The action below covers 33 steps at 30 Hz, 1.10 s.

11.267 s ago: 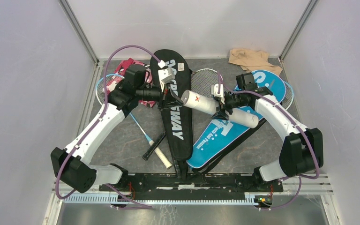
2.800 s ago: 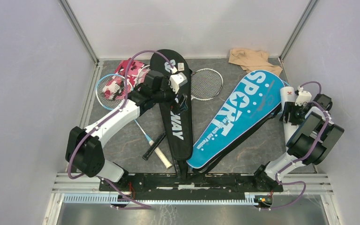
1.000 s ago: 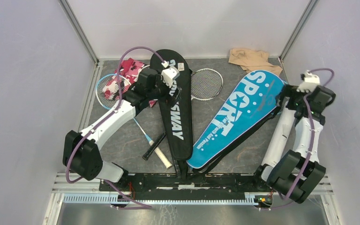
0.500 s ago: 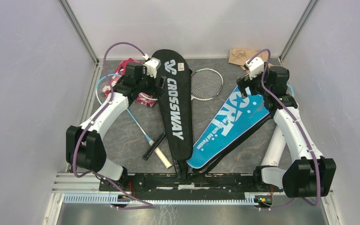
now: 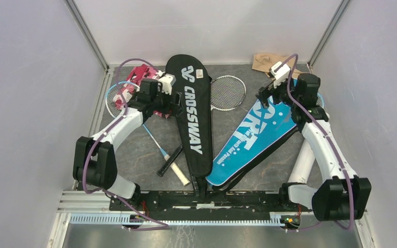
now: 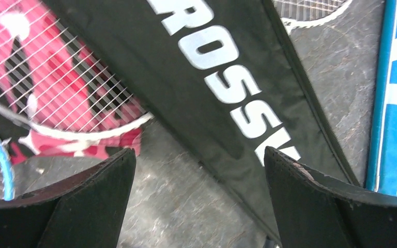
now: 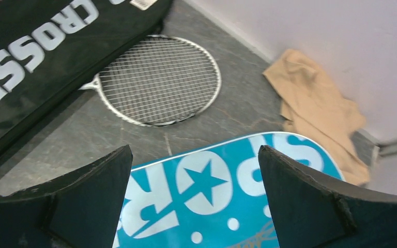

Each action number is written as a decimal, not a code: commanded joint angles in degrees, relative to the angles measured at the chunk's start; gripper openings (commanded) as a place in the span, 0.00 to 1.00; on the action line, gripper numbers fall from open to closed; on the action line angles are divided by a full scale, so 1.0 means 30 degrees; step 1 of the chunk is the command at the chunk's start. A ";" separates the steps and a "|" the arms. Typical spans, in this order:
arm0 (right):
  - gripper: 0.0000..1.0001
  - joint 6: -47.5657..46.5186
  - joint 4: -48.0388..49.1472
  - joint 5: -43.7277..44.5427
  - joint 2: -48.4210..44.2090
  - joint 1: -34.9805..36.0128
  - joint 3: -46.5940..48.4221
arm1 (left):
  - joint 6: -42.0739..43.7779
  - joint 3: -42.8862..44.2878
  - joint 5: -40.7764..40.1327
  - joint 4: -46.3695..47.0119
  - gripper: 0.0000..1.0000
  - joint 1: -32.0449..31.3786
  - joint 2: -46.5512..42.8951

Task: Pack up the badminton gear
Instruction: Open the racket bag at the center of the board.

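Observation:
The black "CROSSWAY" cover (image 5: 191,119) lies in the middle with the blue "SPORT" cover (image 5: 256,137) to its right. My left gripper (image 5: 174,102) hangs open over the black cover's (image 6: 222,88) left edge, nothing between its fingers (image 6: 93,201). My right gripper (image 5: 265,95) is open above the top end of the blue cover (image 7: 212,191). A white racket head (image 5: 227,93) shows between the covers. A blue-framed racket (image 5: 150,135) lies at left, its head on the pink cloth. A white tube (image 5: 302,160) lies along the blue cover's right side, partly under my right arm.
Pink camouflage cloth (image 5: 139,72) sits at the back left under racket strings (image 6: 57,93). Beige cloth (image 5: 266,61) is bunched in the back right corner (image 7: 315,108). A black racket handle (image 5: 169,161) lies near the front. Walls close in on three sides.
My right arm swung from the far right edge to above the blue cover's top. My left gripper slid left off the black cover's lettering to its left edge.

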 commanded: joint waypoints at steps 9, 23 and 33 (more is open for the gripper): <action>0.98 0.1247 0.2010 -0.0544 0.1090 0.0520 -0.2449 | -0.0589 0.5753 -0.6767 0.1401 0.98 -0.5661 0.5586; 0.98 0.1073 0.1668 0.0161 0.1302 0.0226 -0.2705 | -0.0258 1.5054 -1.0402 -0.0423 0.91 -0.6805 1.4334; 0.98 0.1043 0.1395 -0.0329 0.1683 0.0062 -0.2658 | 0.0266 1.6213 -1.2042 -0.0215 0.69 -0.6835 1.5812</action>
